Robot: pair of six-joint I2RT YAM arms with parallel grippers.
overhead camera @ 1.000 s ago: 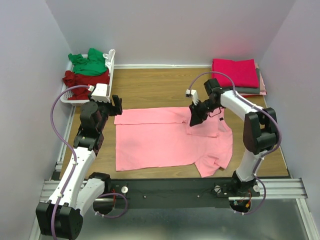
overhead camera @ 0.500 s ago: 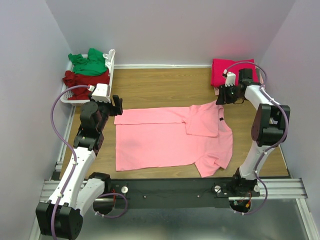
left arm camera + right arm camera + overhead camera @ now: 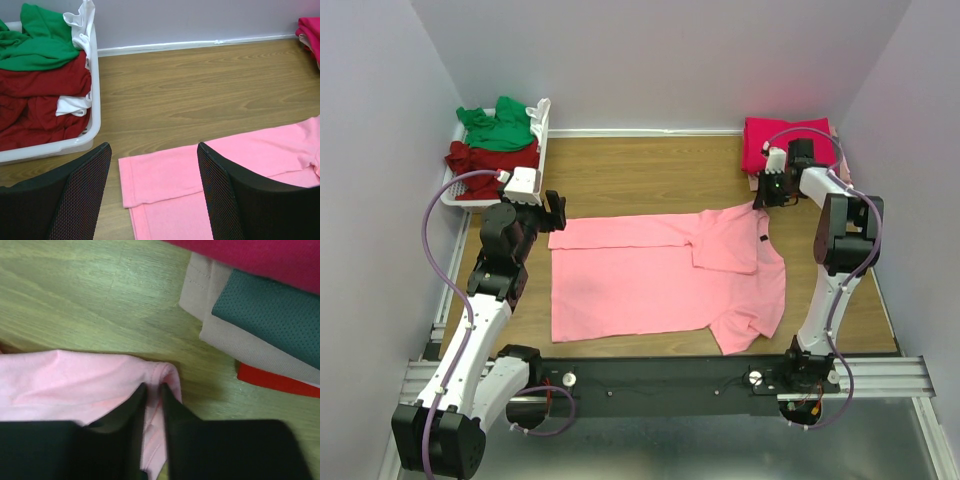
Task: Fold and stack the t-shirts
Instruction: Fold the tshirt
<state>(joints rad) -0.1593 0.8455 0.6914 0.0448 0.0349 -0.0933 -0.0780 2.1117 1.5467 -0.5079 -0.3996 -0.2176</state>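
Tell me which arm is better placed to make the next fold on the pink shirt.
Right. The right gripper is pinched on the pink shirt at its far right edge, so it can likely pull straight away. The left gripper hangs open above the far left corner, gripping nothing.

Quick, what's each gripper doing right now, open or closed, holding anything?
Left gripper: open, holding nothing.
Right gripper: closed on the edge of the pink shirt.
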